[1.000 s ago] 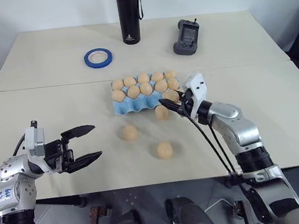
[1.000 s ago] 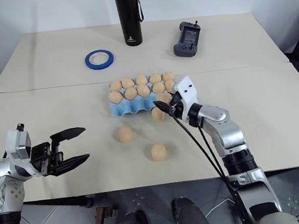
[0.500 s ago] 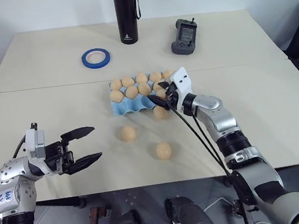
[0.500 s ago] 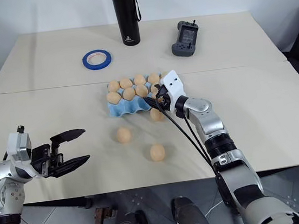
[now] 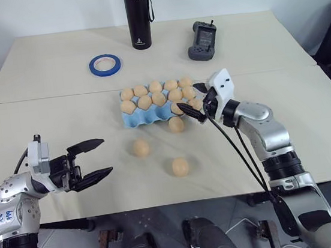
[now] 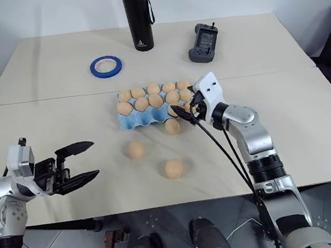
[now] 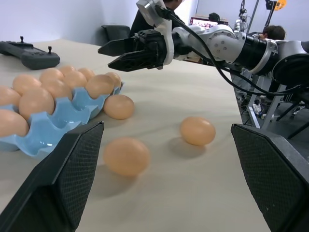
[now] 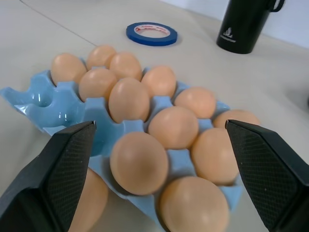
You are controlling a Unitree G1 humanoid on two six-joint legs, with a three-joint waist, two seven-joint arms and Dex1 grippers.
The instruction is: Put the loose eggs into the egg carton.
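The light blue egg carton (image 5: 144,119) lies mid-table and holds several tan eggs. Its front row carries an egg (image 8: 139,163) towards the right end, and a front cup at the other end (image 8: 38,99) stands bare. My right gripper (image 5: 194,101) hovers at the carton's right end, open, with nothing between its fingers. Three loose eggs rest on the table: one (image 5: 176,124) against the carton's front edge, one (image 5: 141,147) nearer me, one (image 5: 180,167) nearest the front. Off to the left, my left gripper (image 5: 106,156) hangs open and empty above the table.
At the back stand a black bottle (image 5: 138,15), a blue tape roll (image 5: 104,63) and a dark handheld controller (image 5: 201,41). A seam (image 5: 47,97) between two tabletops runs behind the carton. The table's front edge (image 5: 163,204) lies just past the nearest egg.
My right gripper carried an egg over the carton, opened, left it in the front row and drew back to the right. The left arm stayed put.
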